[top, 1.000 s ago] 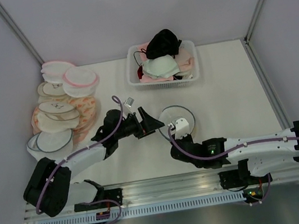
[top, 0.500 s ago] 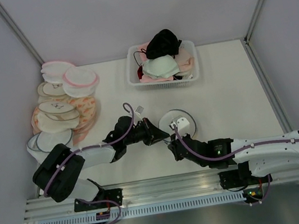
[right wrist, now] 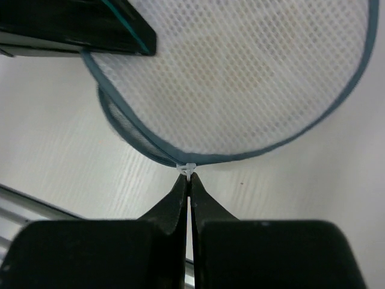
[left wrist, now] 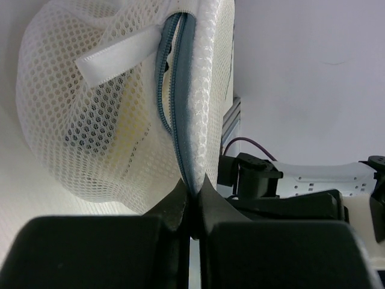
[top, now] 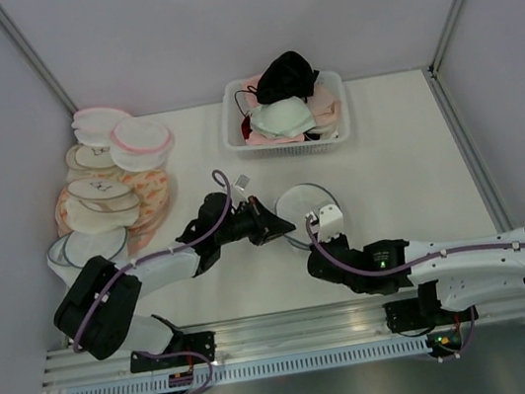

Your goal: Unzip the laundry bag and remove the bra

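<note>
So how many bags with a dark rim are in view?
2. One bag is in the middle of the table; the other bag at the near end of the left pile, which may hide more.

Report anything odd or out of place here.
Nothing looks spilled or damaged. The black bra sits piled above the basket rim. The left gripper pinches the laundry bag at its zipper rim, and the right gripper pinches the zipper pull.

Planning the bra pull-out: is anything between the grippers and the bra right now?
Yes, the laundry bag: the bra is a faint yellow patch behind its mesh, and the zipper looks partly open. Left gripper pinches the rim, right gripper the zipper pull.
</note>
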You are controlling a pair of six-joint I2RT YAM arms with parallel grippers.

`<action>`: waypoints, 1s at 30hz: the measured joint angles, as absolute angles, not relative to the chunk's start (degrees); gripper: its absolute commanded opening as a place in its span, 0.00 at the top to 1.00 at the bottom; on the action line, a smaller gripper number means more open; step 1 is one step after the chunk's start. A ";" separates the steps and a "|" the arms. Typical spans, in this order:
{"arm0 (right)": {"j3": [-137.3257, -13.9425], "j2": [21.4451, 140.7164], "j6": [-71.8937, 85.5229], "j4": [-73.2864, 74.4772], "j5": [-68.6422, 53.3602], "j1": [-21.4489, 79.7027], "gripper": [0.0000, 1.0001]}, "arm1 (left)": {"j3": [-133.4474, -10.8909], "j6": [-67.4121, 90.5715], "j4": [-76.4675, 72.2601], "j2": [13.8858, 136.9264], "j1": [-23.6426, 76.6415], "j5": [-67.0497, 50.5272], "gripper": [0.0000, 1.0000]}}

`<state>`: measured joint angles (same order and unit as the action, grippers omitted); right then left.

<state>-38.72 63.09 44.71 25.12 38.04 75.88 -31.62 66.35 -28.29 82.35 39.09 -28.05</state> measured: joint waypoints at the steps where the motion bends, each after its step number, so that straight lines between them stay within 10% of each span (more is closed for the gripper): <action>1: -38.72 63.09 45.63 26.76 38.98 75.64 1.00 | -32.25 65.87 -27.68 82.37 38.94 -28.49 0.98; 17: -37.65 65.06 47.72 29.85 45.87 60.31 0.99 | -47.62 49.04 -12.43 90.37 32.93 -36.60 0.97; 19: -37.56 65.08 45.80 27.92 44.53 60.20 0.99 | -51.09 46.61 -10.37 92.42 31.68 -38.09 0.78; 20: -37.34 65.01 44.86 26.83 43.68 60.12 1.00 | -52.77 45.45 -9.50 93.51 31.07 -38.65 0.46; 23: -35.77 64.29 41.93 23.86 39.33 60.10 1.00 | -56.42 43.86 -8.64 96.16 29.52 -39.18 0.01; 30: -34.39 63.70 36.49 18.02 27.20 59.99 0.99 | -48.53 45.19 -9.06 89.95 28.77 -33.91 0.00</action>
<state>-34.39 63.70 36.49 18.02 27.20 59.99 -48.53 45.19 -9.06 89.95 28.77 -33.91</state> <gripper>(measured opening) 0.010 0.993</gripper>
